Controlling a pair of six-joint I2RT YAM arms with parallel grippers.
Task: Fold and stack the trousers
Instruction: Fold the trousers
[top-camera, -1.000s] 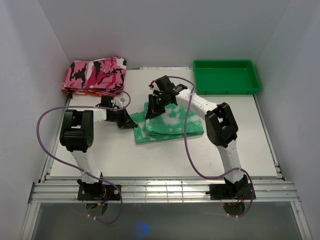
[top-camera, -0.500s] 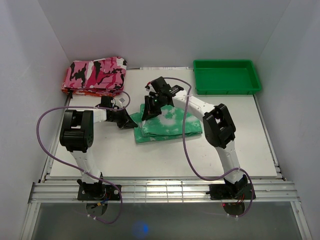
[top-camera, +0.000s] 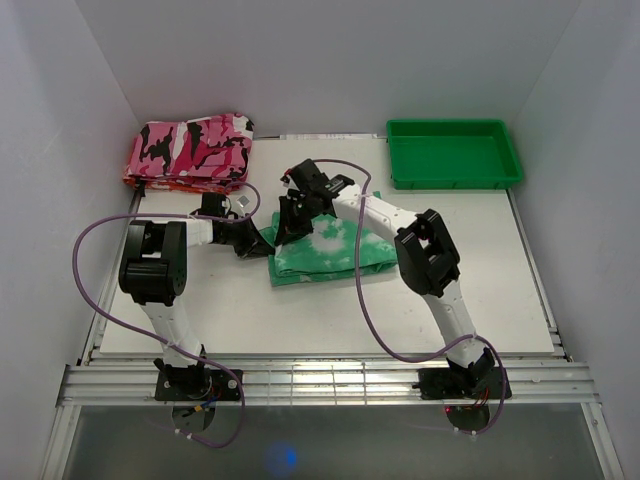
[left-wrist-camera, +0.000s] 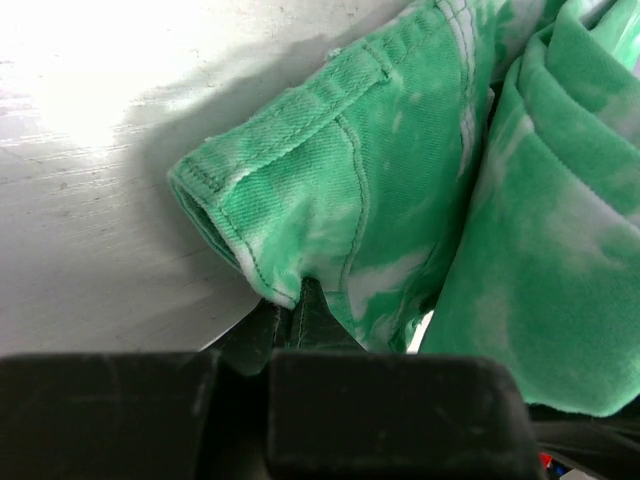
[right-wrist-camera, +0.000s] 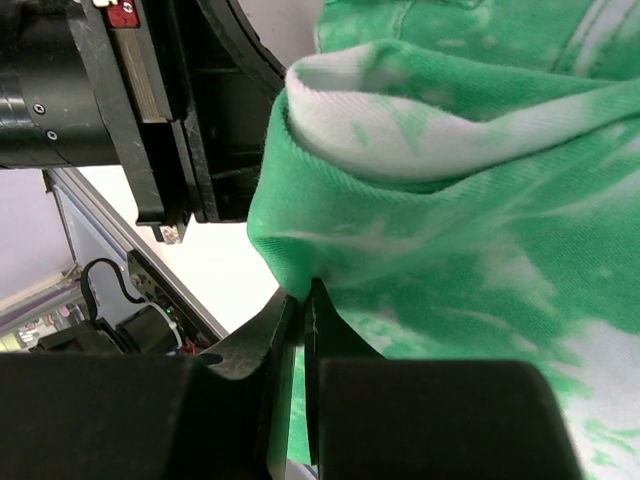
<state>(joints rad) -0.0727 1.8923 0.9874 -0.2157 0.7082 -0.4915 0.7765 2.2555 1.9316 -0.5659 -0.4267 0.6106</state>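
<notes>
The trousers (top-camera: 330, 248), bright green with white blotches, lie folded in a bundle at the middle of the white table. My left gripper (top-camera: 262, 240) is shut on the bundle's left edge; in the left wrist view the jaws pinch a hemmed fold of the trousers (left-wrist-camera: 330, 190) low over the table. My right gripper (top-camera: 287, 222) is shut on the bundle's upper left corner, close above the left gripper. In the right wrist view its jaws pinch a thick fold of the trousers (right-wrist-camera: 450, 200), with the left gripper's black body just beyond.
A folded pink, black and white camouflage cloth (top-camera: 190, 150) lies at the back left corner. A green plastic tray (top-camera: 452, 152) stands at the back right. White walls close in the table on three sides.
My right gripper has moved left along the bundle, dragging the top fold with it, and now sits beside the left gripper. The bundle has narrowed on its right side. The left arm has held still.
</notes>
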